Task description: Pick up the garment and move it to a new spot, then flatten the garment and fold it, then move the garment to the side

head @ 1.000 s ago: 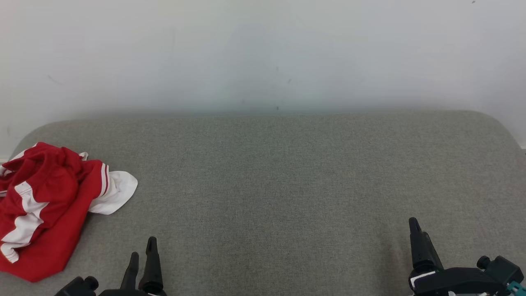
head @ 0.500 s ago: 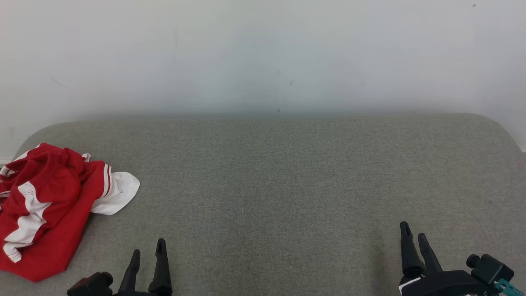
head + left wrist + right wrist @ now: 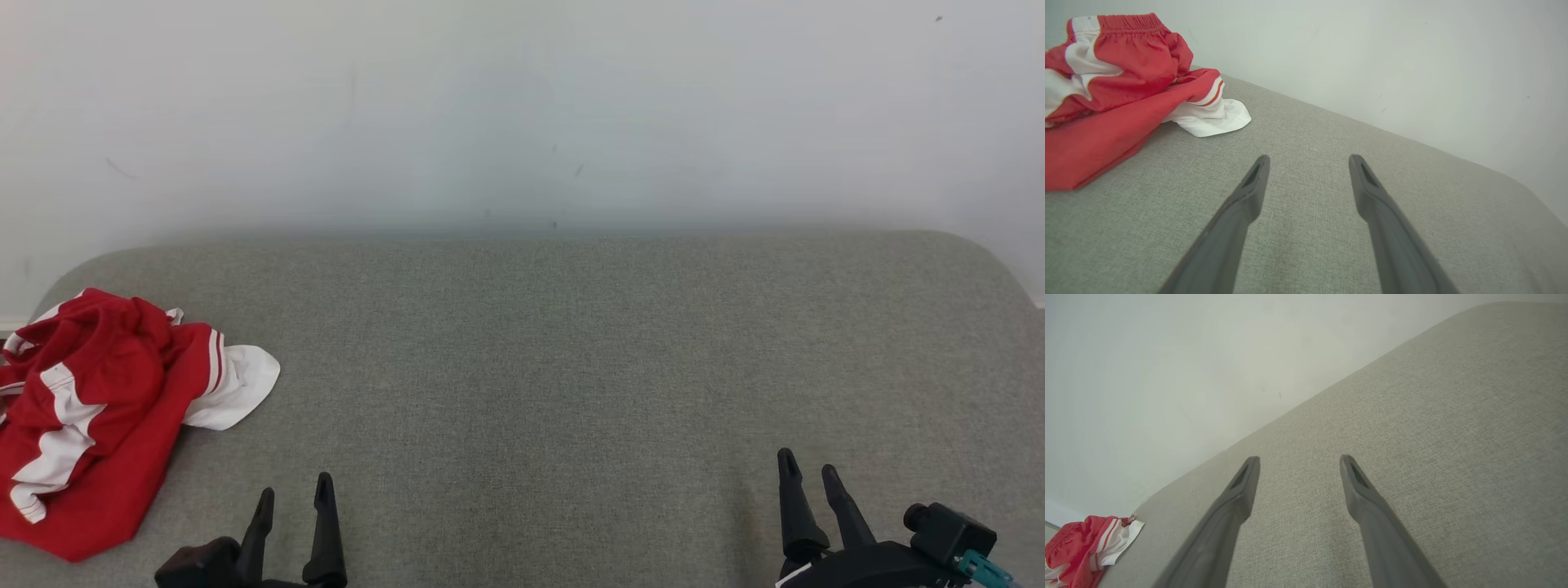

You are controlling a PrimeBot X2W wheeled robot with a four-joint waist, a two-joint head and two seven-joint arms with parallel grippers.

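Note:
A crumpled red garment (image 3: 98, 416) with white stripes lies in a heap at the far left of the grey fabric surface (image 3: 555, 359). In the left wrist view the garment (image 3: 1122, 94) sits at the upper left, and in the right wrist view the garment (image 3: 1081, 547) is small at the lower left. My left gripper (image 3: 294, 492) is open near the front edge, to the right of the heap and apart from it, holding nothing. Low at the front right, my right gripper (image 3: 808, 470) is open too and empty.
A pale wall (image 3: 522, 106) rises directly behind the grey surface. The surface has rounded back corners (image 3: 971, 245). Bare fabric stretches between my two grippers and up to the wall.
The right gripper has slid lower in the head view; it has shifted left and turned so both its fingers show. The whole picture has drifted down slightly. The garment lies as before.

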